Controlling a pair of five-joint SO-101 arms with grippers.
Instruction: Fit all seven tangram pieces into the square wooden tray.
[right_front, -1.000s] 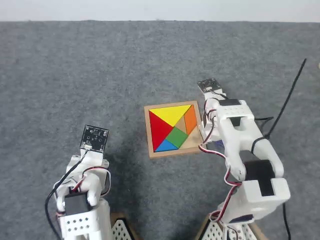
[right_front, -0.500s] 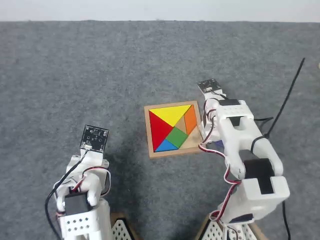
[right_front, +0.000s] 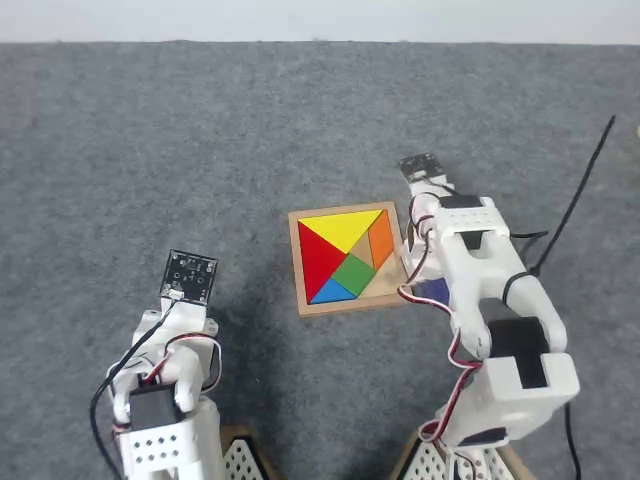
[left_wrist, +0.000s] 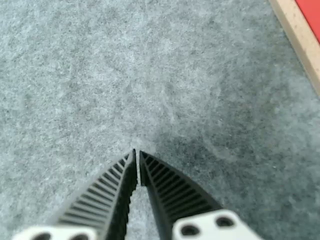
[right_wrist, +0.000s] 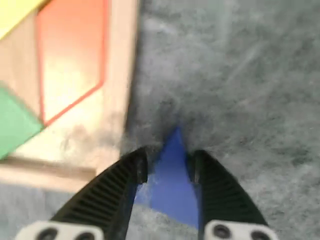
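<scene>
The square wooden tray (right_front: 296, 270) lies at the centre of the grey felt (right_front: 150, 130). Within it the yellow triangle (right_front: 340, 230) sits at 12 o'clock, the red triangle (right_front: 318, 260) at 9 o'clock, the orange parallelogram (right_front: 381, 240) at 2 o'clock, the green square (right_front: 353, 272) just below centre and the light blue triangle (right_front: 330, 291) at 7 o'clock; bare wood shows at 4 o'clock. A wood-coloured triangle lies between yellow and green; it cannot be told whether this is a piece or the tray floor.

The dark blue triangle (right_front: 432, 290) lies outside the tray, just beside its rim at 4 o'clock, partly under the right arm (right_front: 480, 270), which stands over the felt from 3 to 5 o'clock of the tray. The right gripper (right_wrist: 169, 156) is open over this triangle, one finger at each side and the apex projecting past the tips alongside the tray rim (right_wrist: 120, 75).

The left arm (right_front: 165, 390) stands at 7 o'clock of the tray, well apart from it. The left gripper (left_wrist: 136, 152) is clenched, tips almost touching, with nothing between them, over bare felt; a tray corner (left_wrist: 295, 30) lies farther off.

A black cable (right_front: 580, 200) crosses the felt at 3 o'clock; a pale wall strip (right_front: 320, 20) borders the felt at 12 o'clock.
</scene>
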